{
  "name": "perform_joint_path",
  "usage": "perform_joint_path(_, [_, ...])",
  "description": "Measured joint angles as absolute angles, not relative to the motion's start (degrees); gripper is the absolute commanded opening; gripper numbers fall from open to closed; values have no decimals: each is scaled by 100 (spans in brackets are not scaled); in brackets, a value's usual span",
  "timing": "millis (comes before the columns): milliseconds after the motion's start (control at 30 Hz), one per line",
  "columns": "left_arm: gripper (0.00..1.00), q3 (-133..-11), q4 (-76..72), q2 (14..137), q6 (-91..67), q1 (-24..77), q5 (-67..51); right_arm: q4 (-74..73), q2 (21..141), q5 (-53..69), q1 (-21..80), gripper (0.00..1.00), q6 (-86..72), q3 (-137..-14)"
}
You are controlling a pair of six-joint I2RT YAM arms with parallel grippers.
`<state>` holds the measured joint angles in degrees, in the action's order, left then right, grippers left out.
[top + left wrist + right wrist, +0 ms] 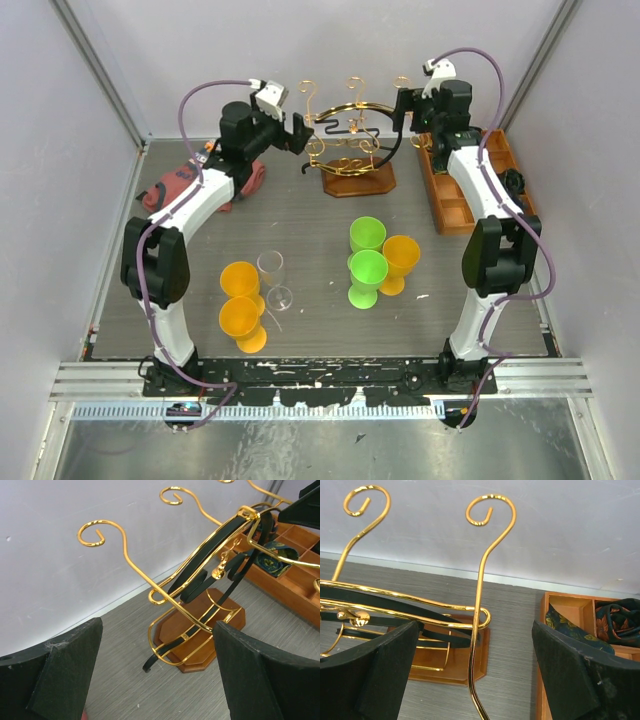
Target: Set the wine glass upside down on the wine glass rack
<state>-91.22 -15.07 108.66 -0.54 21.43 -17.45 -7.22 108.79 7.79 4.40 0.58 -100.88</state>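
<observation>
The wine glass rack [352,150], gold wire with scroll-ended arms, a black arched bar and a brown octagonal base, stands at the back middle of the table. A clear wine glass [273,275] stands on the table at the front left, beside the orange cups, far from both grippers. My left gripper [300,133] is open and empty just left of the rack. My right gripper [405,108] is open and empty just right of it. The left wrist view shows the rack [200,605] beyond the open gripper [157,680]. In the right wrist view a gold arm of the rack [480,610] rises between the fingers of the open gripper [475,675].
Two orange cups [240,280] [242,322] stand by the glass. Two green cups [366,235] [367,277] and another orange cup [400,258] stand front of the rack. A brown compartment tray [470,185] with dark cloth lies at the right. A red cloth [185,185] lies back left.
</observation>
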Motion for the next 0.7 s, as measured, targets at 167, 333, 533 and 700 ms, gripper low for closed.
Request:
perform_joint_path(167, [98, -8980, -1461, 10822, 137, 2143, -1619, -860, 10973, 805, 440, 100, 91, -10106])
perform_joint_path(333, [98, -8665, -1358, 10728, 263, 2143, -1529, -934, 11004, 805, 445, 100, 106, -10106])
perform_joint_path(533, [98, -8591, -1328, 10687, 276, 2145, -1542, -947, 11004, 805, 467, 99, 130, -10112])
perform_joint_path(700, [98, -8591, -1339, 10604, 279, 2191, -1597, -958, 11004, 825, 504, 96, 198, -10132])
